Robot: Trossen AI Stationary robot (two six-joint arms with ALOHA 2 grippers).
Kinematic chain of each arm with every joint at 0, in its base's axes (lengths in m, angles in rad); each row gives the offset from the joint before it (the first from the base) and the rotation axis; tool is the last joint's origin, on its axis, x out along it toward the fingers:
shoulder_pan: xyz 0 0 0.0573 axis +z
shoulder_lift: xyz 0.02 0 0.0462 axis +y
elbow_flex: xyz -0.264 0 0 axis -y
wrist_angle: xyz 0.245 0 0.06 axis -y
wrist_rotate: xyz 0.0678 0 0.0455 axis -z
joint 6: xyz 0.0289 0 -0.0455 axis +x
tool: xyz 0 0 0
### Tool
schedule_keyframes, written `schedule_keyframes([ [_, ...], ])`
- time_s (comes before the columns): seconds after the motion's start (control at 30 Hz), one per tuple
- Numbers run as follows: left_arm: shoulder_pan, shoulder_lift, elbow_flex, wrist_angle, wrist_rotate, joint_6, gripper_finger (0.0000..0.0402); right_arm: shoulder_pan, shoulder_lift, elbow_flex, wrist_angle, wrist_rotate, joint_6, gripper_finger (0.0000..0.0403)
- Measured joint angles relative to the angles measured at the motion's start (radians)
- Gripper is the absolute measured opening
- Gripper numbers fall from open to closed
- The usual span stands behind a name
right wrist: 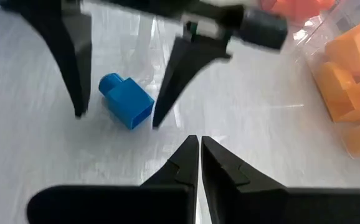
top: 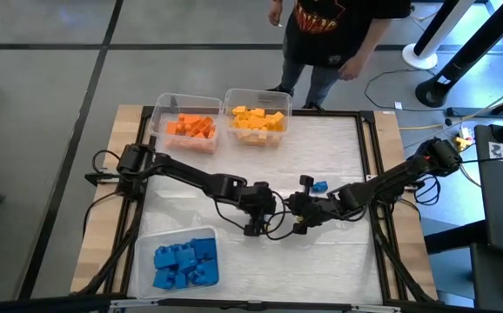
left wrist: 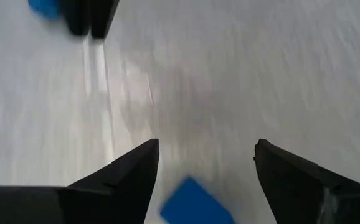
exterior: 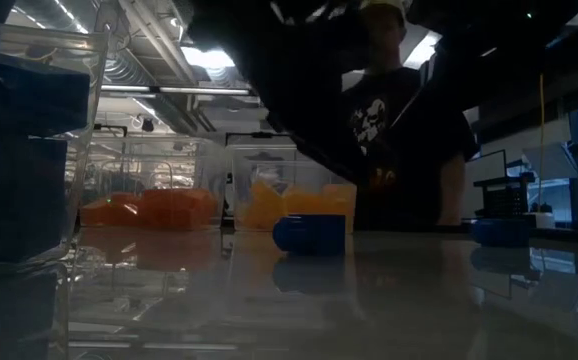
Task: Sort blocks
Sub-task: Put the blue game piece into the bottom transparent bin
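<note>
Near the table's middle, my left gripper (top: 258, 219) is open and points down over a single blue block (right wrist: 127, 102) that lies on the table. One finger stands on each side of the block, and I see no touch; the block also shows between the fingers in the left wrist view (left wrist: 195, 202). Just to the right of it, my right gripper (top: 291, 211) is shut (right wrist: 198, 142) and holds nothing. A second blue block (top: 319, 186) lies on the table beyond the right gripper.
Clear bins stand at the far edge: one with orange blocks (top: 191, 127) and one with yellow blocks (top: 257, 118). A bin with blue blocks (top: 180, 261) sits at the near left. A person (top: 330, 35) stands beyond the far edge. The two grippers are close together.
</note>
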Motion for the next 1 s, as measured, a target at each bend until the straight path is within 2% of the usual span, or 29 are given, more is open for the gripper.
schedule_keyframes([
  [0.1, 0.000, -0.028, 0.024, -0.118, -0.013, -0.104, 0.0250, 0.000, 0.000, 0.000, -0.004, 0.001, 0.000, 0.0021],
  [0.2, 0.000, -0.041, 0.030, -0.183, -0.019, -0.274, 0.0250, 0.000, 0.000, 0.000, -0.005, 0.001, 0.000, 0.0021],
  [0.3, 0.000, -0.033, 0.029, -0.210, -0.019, -0.434, 0.0250, 0.000, 0.000, 0.000, -0.005, 0.001, 0.000, 0.0021],
  [0.37, 0.000, -0.024, 0.030, -0.211, -0.019, -0.480, 0.0250, 0.000, 0.000, 0.000, -0.005, 0.001, 0.000, 0.0021],
  [0.77, -0.006, 0.008, 0.029, -0.208, -0.053, -0.502, 0.0250, 0.000, 0.000, 0.000, -0.006, 0.001, 0.000, 0.0021],
  [1.0, -0.025, 0.008, 0.012, -0.197, -0.124, -0.484, 0.0250, 0.000, 0.000, 0.000, -0.005, 0.001, 0.000, 0.0021],
])
